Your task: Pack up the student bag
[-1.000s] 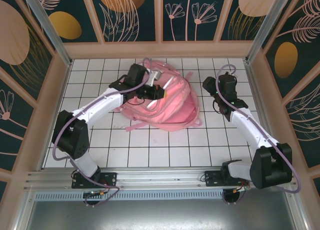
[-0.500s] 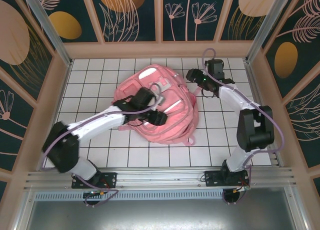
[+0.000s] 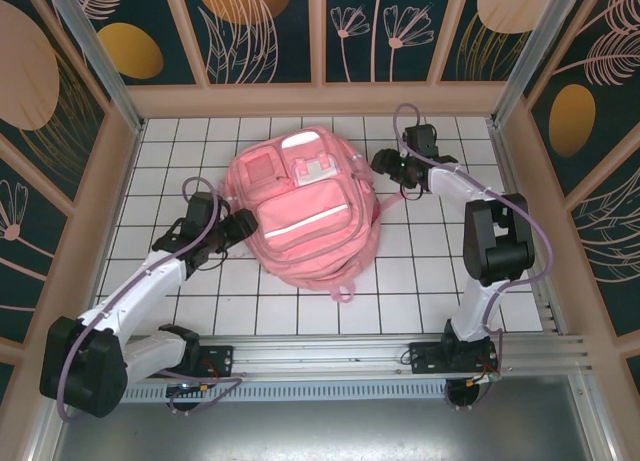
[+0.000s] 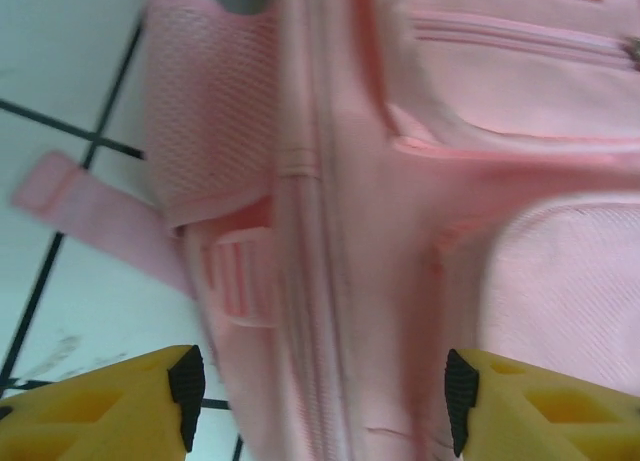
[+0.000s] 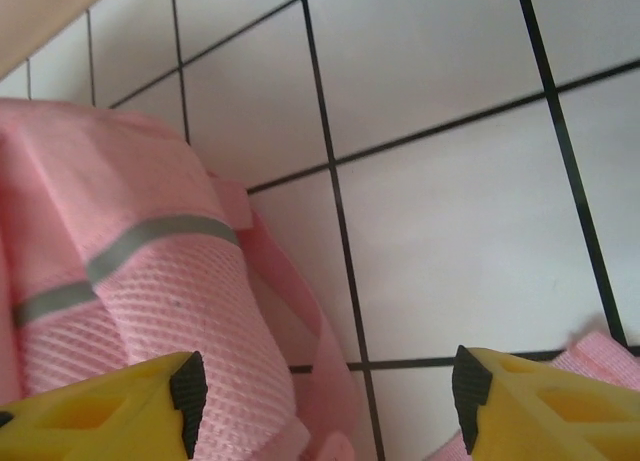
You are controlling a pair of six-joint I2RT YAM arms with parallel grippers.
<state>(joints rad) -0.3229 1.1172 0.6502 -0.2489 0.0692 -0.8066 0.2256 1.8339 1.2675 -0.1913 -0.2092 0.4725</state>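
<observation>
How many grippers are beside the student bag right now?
2. The left gripper sits open at the left side of the student bag; the right gripper sits open by its far right corner. None seems hidden.

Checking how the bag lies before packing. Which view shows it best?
Top external: the whole bag shows, lying flat with its front pockets up. The left wrist view gives a blurred close-up of its side, seam and mesh; the right wrist view catches one mesh corner with a grey strip.
</observation>
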